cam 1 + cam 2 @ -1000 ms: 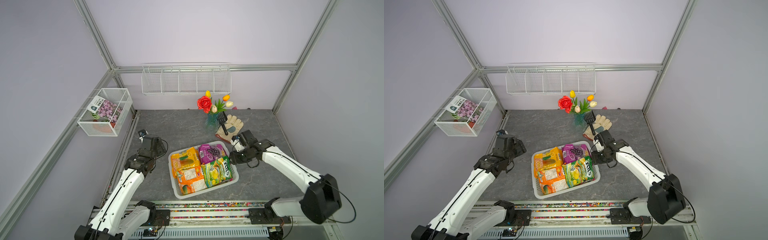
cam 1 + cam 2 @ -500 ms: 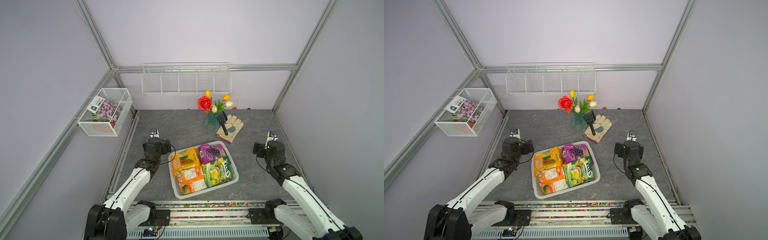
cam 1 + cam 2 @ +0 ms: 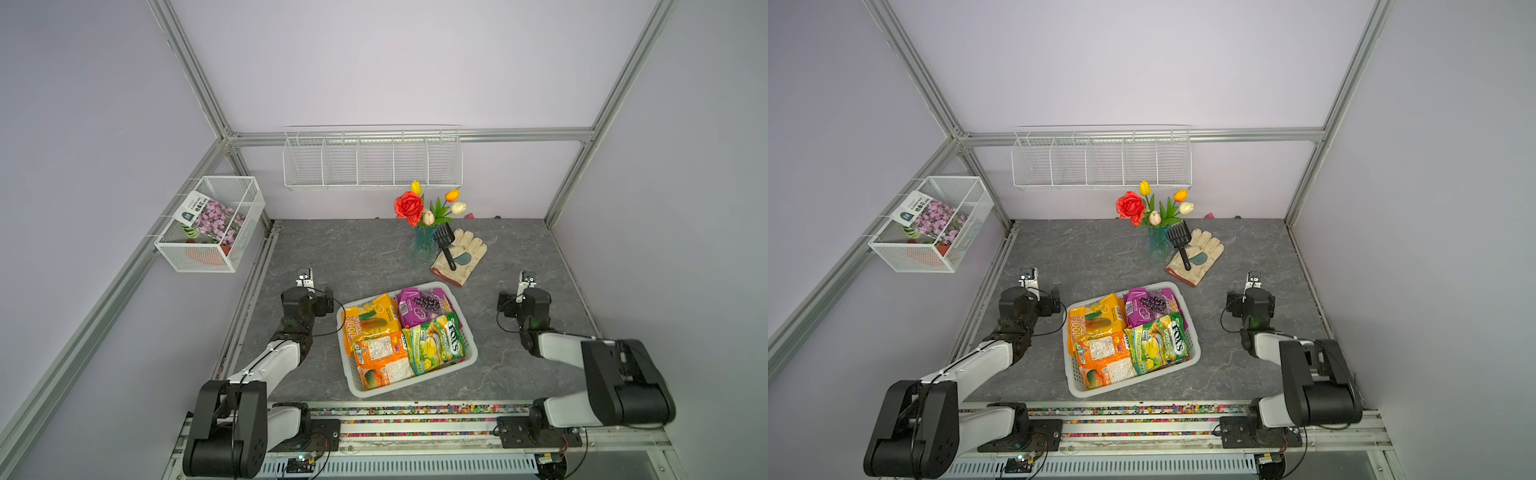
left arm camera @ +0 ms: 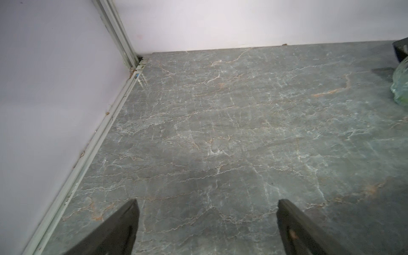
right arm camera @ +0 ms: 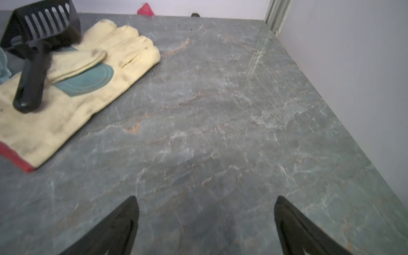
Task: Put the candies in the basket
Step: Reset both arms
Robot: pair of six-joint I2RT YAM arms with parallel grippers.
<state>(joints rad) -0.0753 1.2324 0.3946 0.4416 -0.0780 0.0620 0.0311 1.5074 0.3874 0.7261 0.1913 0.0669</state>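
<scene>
The white perforated basket [image 3: 415, 381] [image 3: 1138, 380] sits at the table's front middle, seen in both top views. Several candies lie flat inside it: a yellow-orange mango bag [image 3: 370, 322], a purple grape bag [image 3: 424, 305], a green FOX'S bag [image 3: 434, 343] and an orange bag [image 3: 380, 359]. My left gripper [image 3: 305, 291] [image 4: 206, 201] is left of the basket, open and empty over bare table. My right gripper [image 3: 525, 295] [image 5: 205, 198] is right of the basket, also open and empty. Neither touches the basket.
Behind the basket stand a glass vase of flowers [image 3: 424, 245] and a cream work glove [image 3: 461, 255] [image 5: 77, 88] with a black scoop [image 3: 444, 245] [image 5: 33, 66] on it. A wire-mesh box [image 3: 212, 224] hangs on the left wall and a divided wire rack [image 3: 372, 162] on the back wall.
The right arm has drawn back from the basket, and both arms have folded at the table's two sides. The right gripper left the basket's far right rim. Both sets of jaws have opened wider.
</scene>
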